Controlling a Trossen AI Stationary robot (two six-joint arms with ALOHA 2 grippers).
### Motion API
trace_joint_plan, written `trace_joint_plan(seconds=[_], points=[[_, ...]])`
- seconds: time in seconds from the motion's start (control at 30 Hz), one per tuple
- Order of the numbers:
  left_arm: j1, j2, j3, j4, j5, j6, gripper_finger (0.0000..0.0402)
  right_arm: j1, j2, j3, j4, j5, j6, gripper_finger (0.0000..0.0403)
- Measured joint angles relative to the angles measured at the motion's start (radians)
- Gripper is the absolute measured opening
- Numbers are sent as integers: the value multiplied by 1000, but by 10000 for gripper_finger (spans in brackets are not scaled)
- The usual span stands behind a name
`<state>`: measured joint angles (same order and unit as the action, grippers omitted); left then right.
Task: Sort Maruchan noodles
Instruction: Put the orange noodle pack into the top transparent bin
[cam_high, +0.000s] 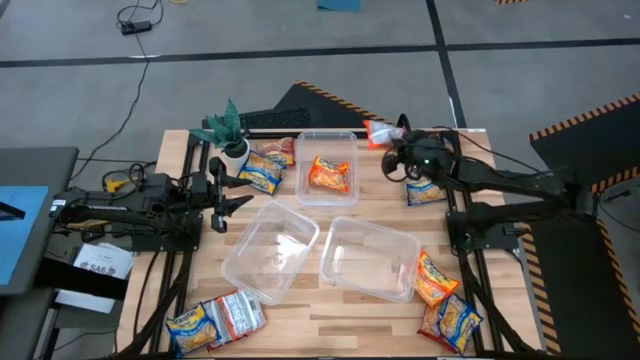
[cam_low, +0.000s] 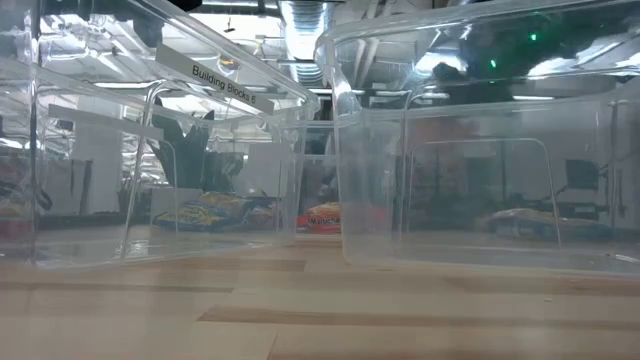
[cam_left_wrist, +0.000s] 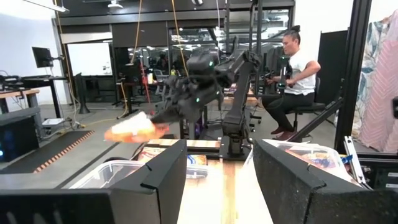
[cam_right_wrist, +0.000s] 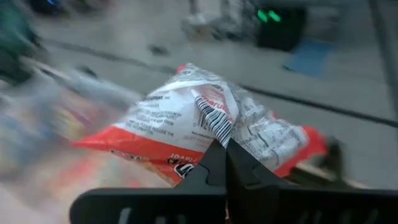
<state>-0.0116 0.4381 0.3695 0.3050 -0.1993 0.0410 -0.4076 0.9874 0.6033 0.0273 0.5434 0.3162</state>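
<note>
My right gripper (cam_high: 392, 148) hangs over the table's far edge, shut on a red-and-white Maruchan noodle packet (cam_high: 379, 133), which also shows in the left wrist view (cam_left_wrist: 132, 129). An orange packet (cam_high: 330, 174) lies in the far clear tub (cam_high: 325, 140). Yellow-and-blue packets (cam_high: 263, 172) lie flat beside the plant, and another (cam_high: 424, 192) lies under the right arm. More packets lie at the near left (cam_high: 213, 320) and near right (cam_high: 445, 300). My left gripper (cam_high: 228, 195) stands open and holds nothing at the table's left side. My right gripper pinches the packet between its two shut fingers (cam_right_wrist: 214, 168), on the crumpled white back next to the barcode (cam_right_wrist: 214, 124). The fingers come from the table's right, slanting slightly down. The packet sticks out ahead of the fingers, lifted clear of the table.
Two clear tubs with nothing in them (cam_high: 268, 250) (cam_high: 370, 260) stand side by side in the table's near half. A small green potted plant (cam_high: 228, 132) stands at the far left. Beyond the table a seated person (cam_left_wrist: 292, 74) shows in the left wrist view.
</note>
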Motion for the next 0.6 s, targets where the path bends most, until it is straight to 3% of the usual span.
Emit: trace_joint_plan(seconds=[0.3,0.6], points=[[0,0,0,0,-49,0,174,157,191,1,452,-227,-21,6],[0,0,0,0,-51,0,174,232,365,1,662,-261,-88,16]])
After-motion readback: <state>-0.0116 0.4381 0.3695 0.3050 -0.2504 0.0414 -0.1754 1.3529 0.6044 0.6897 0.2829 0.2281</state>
